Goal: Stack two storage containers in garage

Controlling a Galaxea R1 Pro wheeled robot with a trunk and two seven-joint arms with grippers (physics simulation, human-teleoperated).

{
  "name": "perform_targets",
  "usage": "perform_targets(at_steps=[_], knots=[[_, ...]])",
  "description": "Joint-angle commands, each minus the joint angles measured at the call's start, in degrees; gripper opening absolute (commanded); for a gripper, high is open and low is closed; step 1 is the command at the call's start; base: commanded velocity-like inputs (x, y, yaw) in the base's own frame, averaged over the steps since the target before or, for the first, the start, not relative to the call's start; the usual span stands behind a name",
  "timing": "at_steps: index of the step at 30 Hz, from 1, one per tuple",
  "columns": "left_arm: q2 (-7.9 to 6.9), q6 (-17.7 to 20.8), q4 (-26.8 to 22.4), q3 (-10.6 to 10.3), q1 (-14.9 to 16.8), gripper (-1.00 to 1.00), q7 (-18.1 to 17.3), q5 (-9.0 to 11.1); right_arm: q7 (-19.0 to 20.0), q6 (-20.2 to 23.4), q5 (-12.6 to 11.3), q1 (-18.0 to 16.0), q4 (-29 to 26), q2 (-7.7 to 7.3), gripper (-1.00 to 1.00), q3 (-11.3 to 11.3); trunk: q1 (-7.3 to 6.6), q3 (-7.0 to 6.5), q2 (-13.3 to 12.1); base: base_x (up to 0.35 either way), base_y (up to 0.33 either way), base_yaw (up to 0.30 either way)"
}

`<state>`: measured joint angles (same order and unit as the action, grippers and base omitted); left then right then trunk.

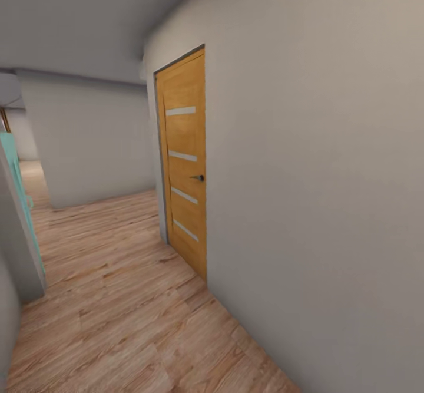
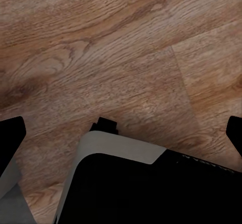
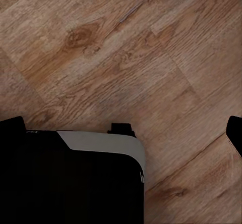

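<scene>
The two storage containers are out of view, and so is the garage. I am in a corridor with light wood plank flooring (image 1: 118,299). My left gripper (image 2: 123,133) hangs open over the planks, its black fingertips (image 2: 11,135) far apart with nothing between them. My right gripper (image 3: 122,129) is open too, with bare planks between its fingertips (image 3: 235,132).
A shut orange-brown wooden door (image 1: 185,163) with a dark handle (image 1: 199,178) sits in the grey wall (image 1: 318,204) close on my right. A teal panel (image 1: 17,192) and a wall corner stand at the left. The corridor runs on ahead. My black-and-grey base (image 2: 151,193) (image 3: 70,178) shows below the grippers.
</scene>
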<state>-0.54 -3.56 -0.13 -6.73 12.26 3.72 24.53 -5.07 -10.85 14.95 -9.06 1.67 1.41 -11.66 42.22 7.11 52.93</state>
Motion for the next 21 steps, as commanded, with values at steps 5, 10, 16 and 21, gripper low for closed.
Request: perform_targets(at_steps=[5, 10, 16, 21], knots=[[0.01, -0.13, 0.02, -0.50, 0.04, 1.00, 0.15, 0.43, -0.29, -0.31, 0.61, -0.08, 0.18, 0.00, 1.00, -0.47, 0.04, -0.06, 0.07, 0.161, 0.000, 0.263], [0.01, -0.13, 0.02, -0.54, 0.04, 1.00, 0.15, 0.43, -0.29, -0.31, 0.61, -0.08, 0.17, 0.00, 1.00, -0.47, 0.04, -0.20, 0.07, 0.162, 0.000, 0.263], [0.01, -0.13, 0.02, -0.53, 0.04, 1.00, 0.15, 0.43, -0.29, -0.31, 0.61, -0.08, 0.18, -0.01, 1.00, -0.47, 0.04, -0.37, 0.07, 0.161, 0.000, 0.263], [0.01, -0.13, 0.01, -0.51, 0.04, 1.00, 0.15, 0.43, -0.29, -0.31, 0.61, -0.08, 0.20, -0.08, 1.00, -0.47, 0.04, -0.50, 0.07, 0.161, 0.000, 0.263]])
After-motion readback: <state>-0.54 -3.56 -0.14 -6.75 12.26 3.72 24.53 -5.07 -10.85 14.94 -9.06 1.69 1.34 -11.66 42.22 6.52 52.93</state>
